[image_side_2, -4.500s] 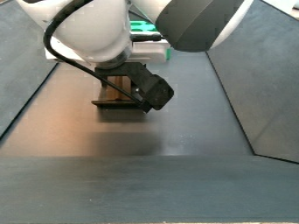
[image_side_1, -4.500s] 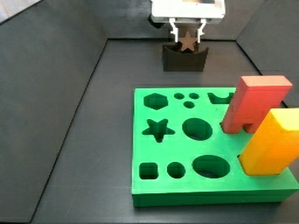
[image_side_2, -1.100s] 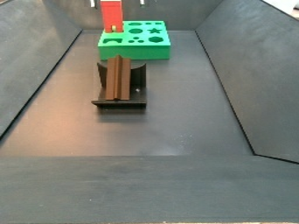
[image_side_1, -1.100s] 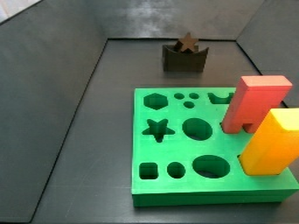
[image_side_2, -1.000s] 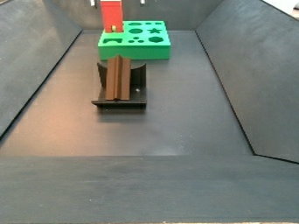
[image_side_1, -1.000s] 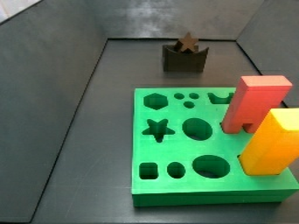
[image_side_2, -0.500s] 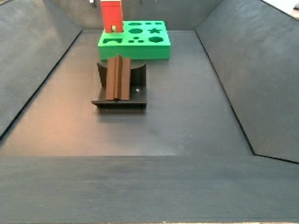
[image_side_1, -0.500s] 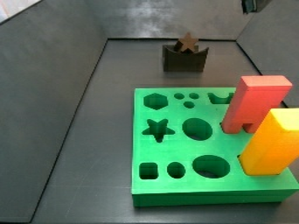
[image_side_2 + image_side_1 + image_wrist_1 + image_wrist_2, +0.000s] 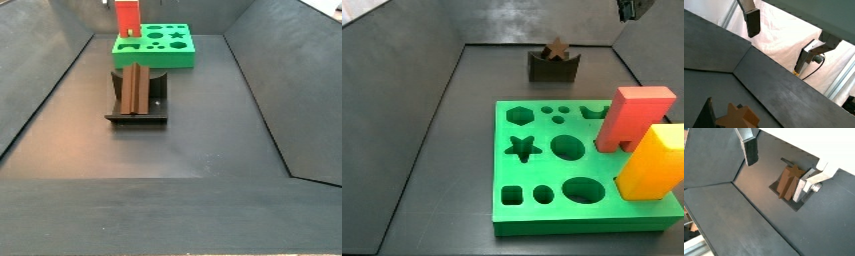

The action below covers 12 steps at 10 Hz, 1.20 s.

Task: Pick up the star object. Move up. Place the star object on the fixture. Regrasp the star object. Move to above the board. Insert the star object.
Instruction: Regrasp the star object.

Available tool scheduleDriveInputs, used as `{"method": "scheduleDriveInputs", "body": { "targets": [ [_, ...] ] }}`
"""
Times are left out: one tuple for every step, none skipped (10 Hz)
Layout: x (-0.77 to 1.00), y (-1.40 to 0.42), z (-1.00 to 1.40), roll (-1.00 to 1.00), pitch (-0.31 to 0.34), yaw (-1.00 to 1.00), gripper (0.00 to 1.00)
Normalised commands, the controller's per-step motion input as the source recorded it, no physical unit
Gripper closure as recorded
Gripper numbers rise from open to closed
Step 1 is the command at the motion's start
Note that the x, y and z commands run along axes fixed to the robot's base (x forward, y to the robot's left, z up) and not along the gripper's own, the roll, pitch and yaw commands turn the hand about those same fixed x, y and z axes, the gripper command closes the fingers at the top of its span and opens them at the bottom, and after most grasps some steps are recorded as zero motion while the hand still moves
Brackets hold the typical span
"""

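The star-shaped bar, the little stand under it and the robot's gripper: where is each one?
star object [image 9: 134, 92], side view, on its ridged top.
fixture [image 9: 547, 69], side view, on its front face.
gripper [image 9: 779, 159], wrist view, the open gap between its fingertips, above the floor.

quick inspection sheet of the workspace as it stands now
surface: dark floor, bare apart from the pieces.
star object: star object lies in the fixture, not held.
board: green board, star hole open.
clutter: red block and yellow-orange block stand upright in the board.
gripper: gripper open and empty, off the star object in a wrist view; only a dark bit at the upper edge of a side view.
cables: one dark cable beyond the wall in a wrist view.
surroundings: grey walls around the floor.
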Motion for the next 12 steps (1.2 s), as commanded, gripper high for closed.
{"method": "scheduleDriveInputs", "body": {
  "targets": [
    [0.04,0.07,-1.0,0.06,-0.005,0.2,0.0],
    [0.06,0.06,-1.0,0.07,-0.047,0.17,0.0],
    [0.07,0.05,-1.0,0.07,-0.09,0.13,0.0],
    [0.07,0.05,-1.0,0.07,-0.103,0.11,0.0],
    [0.08,0.05,-1.0,0.06,-0.12,0.07,0.0],
    [0.08,0.05,-1.0,0.06,-0.121,0.05,0.0],
    [0.09,0.04,-1.0,0.06,-0.111,0.01,0.0],
    [0.1,0.04,-1.0,0.06,-0.096,-0.02,0.0],
    [0.1,0.03,-1.0,0.06,-0.075,-0.03,0.0],
    [0.11,0.02,-0.97,0.06,-0.043,-0.04,0.0],
    [0.1,0.02,-0.82,0.05,-0.02,-0.04,0.0],
    [0.09,0.01,-0.68,0.05,-0.002,-0.03,0.0]
  ]
}}
